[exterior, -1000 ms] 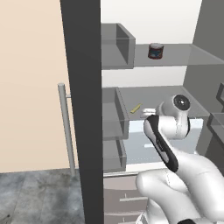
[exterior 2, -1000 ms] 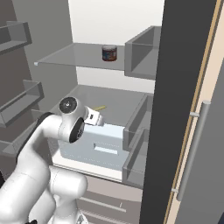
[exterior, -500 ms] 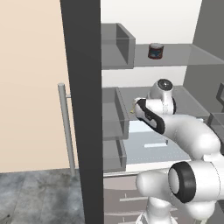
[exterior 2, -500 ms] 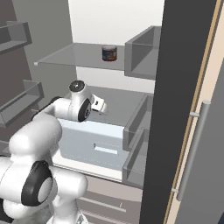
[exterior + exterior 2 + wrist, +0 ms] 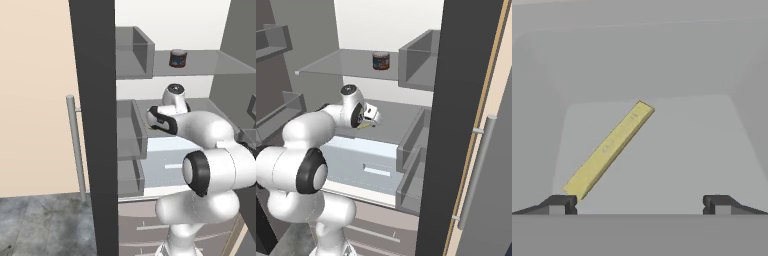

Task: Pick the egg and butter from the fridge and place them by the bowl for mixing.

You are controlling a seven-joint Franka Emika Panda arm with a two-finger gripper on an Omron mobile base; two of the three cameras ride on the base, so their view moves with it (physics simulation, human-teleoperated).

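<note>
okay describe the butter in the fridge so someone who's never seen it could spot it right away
Inside the open beige-doored fridge, look at the grey middle shelf, one level below the dark red-banded jar. The thin yellow stick of butter lies flat there, just ahead of the open two-finger gripper, the only yellow thing.

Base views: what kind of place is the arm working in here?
Inside an open fridge in a rendered kitchen, most likely: grey shelves and door bins, a dark jar on the upper shelf, the butter lying flat on a lower one before the open gripper.
</note>
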